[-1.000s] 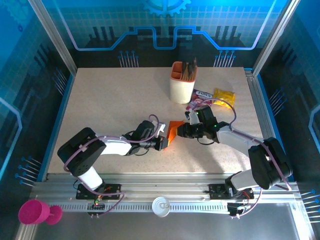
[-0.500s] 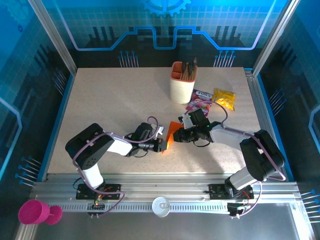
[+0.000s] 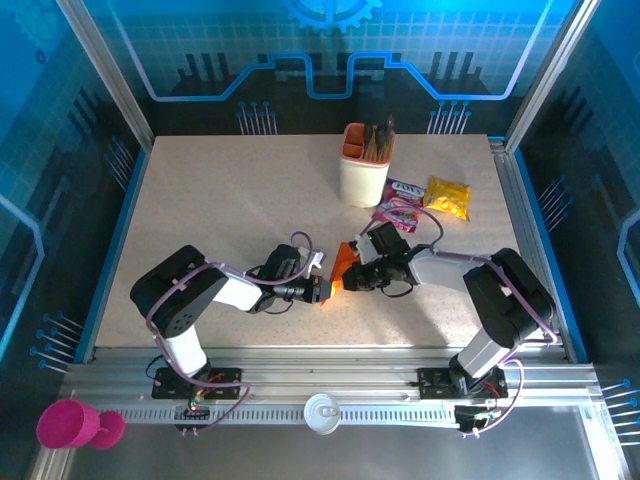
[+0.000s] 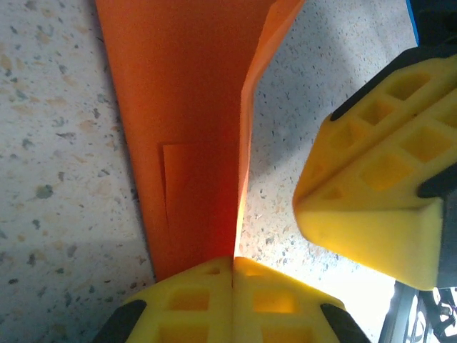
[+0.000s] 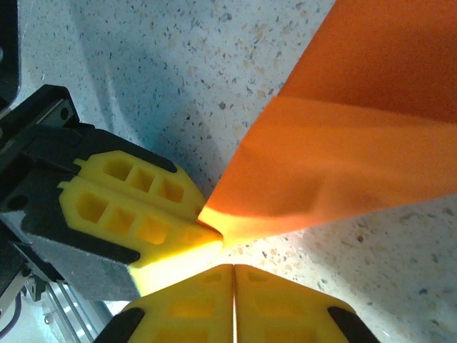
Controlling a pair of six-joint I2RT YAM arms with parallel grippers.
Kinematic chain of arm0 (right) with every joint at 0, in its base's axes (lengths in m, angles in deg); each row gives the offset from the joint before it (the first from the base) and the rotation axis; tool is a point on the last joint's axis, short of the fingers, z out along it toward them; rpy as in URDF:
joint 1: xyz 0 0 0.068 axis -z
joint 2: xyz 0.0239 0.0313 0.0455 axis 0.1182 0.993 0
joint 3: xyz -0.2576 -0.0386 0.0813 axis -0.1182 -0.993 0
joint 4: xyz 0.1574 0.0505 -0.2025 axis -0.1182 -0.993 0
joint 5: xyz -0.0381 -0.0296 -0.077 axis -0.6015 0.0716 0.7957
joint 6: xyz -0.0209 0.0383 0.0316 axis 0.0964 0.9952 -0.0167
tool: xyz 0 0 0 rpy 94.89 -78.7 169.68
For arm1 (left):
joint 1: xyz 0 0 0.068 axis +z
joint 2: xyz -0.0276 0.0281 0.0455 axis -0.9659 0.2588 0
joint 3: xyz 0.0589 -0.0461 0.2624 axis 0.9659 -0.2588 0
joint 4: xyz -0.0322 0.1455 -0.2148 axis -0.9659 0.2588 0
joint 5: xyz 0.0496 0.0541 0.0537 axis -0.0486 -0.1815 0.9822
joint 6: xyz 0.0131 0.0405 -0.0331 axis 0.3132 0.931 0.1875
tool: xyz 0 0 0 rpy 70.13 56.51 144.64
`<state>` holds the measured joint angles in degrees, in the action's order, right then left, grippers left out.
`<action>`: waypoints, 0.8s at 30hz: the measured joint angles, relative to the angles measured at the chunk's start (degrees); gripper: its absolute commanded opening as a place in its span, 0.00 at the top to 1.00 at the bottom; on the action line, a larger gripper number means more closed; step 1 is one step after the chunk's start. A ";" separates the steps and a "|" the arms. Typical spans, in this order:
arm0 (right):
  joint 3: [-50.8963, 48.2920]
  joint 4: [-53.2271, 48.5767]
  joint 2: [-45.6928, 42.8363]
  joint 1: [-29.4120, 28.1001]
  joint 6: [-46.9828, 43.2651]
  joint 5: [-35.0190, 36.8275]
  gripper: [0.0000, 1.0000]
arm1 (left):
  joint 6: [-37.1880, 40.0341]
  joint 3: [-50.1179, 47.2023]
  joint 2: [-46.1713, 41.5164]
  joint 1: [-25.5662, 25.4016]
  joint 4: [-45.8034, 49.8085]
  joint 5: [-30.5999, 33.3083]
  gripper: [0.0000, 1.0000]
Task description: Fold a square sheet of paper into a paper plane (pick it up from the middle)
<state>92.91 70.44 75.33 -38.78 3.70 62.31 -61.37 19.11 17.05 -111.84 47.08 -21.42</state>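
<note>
The orange paper (image 3: 344, 264) is creased into a narrow tapering shape at the table's middle front, one flap standing up along the centre crease (image 4: 243, 143). My left gripper (image 3: 322, 290) is shut on the paper's narrow end (image 4: 193, 236), the pads pressed together at the crease (image 4: 233, 259). In the right wrist view the paper (image 5: 350, 150) spreads up and to the right from the left gripper's fingers (image 5: 136, 207). My right gripper (image 3: 348, 278) is shut with nothing between its pads (image 5: 234, 268); it sits just beside the paper's pinched tip. Its fingers (image 4: 378, 193) appear at the right of the left wrist view.
A beige-and-orange pen cup (image 3: 364, 165) stands behind the paper. A pink snack packet (image 3: 398, 212) and a yellow one (image 3: 448, 196) lie at the back right, close to the right arm. A magenta cup (image 3: 70, 425) sits off the table at the front left.
My right gripper has slid left, closing up on the left gripper at the paper's tip. The paper now looks narrower from above. The left gripper has barely moved.
</note>
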 measured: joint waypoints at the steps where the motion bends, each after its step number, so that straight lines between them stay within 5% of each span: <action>1: 0.39 0.04 0.37 -0.11 0.00 0.00 0.91 | 0.02 0.00 0.11 0.04 -0.11 -0.07 1.00; 24: 4.39 2.62 7.50 -0.24 0.00 -0.02 0.94 | 0.02 -0.11 0.33 1.03 -0.44 -1.44 1.00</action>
<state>97.30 73.06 82.82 -39.02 3.70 62.29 -61.35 19.00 17.37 -110.81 46.65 -22.86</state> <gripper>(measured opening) 0.060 0.046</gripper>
